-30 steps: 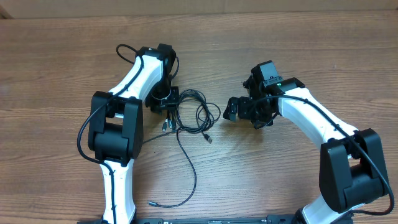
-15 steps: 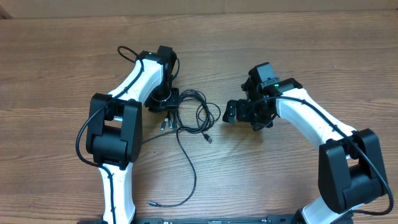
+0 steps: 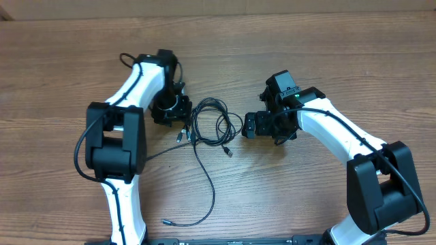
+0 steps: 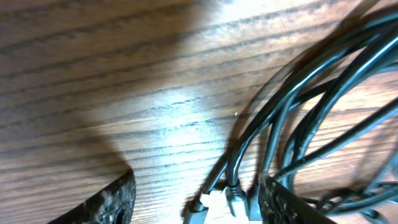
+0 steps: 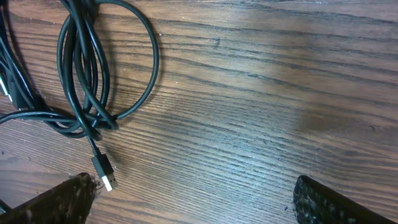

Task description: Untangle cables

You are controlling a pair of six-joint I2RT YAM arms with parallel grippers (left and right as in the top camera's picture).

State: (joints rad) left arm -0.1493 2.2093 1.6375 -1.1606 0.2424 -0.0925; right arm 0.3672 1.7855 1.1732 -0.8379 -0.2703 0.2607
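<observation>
Cables (image 3: 196, 126) between spread left jaws and spread right jaws, plugs (image 4: 214, 205) within left jaws

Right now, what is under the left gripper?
Under the left gripper: bare brown wood-grain table and pale plug tips of the thin black cables, between its spread fingers. Anything beneath the fingers themselves is covered.

This looks like a robotics lab or test bench. A brown wood-grain laminate tabletop (image 3: 306, 197) fills the overhead frame. Two white-and-black jointed robot arms stand on it, one at the left (image 3: 129, 92) and one at the right (image 3: 334, 129), above a dark mounting rail (image 3: 231, 241) on the lower edge. Thin black cables with small plug tips (image 3: 208, 129) lie at the centre as the work material. A plain tan strip (image 3: 272, 5) runs along the upper edge.
</observation>
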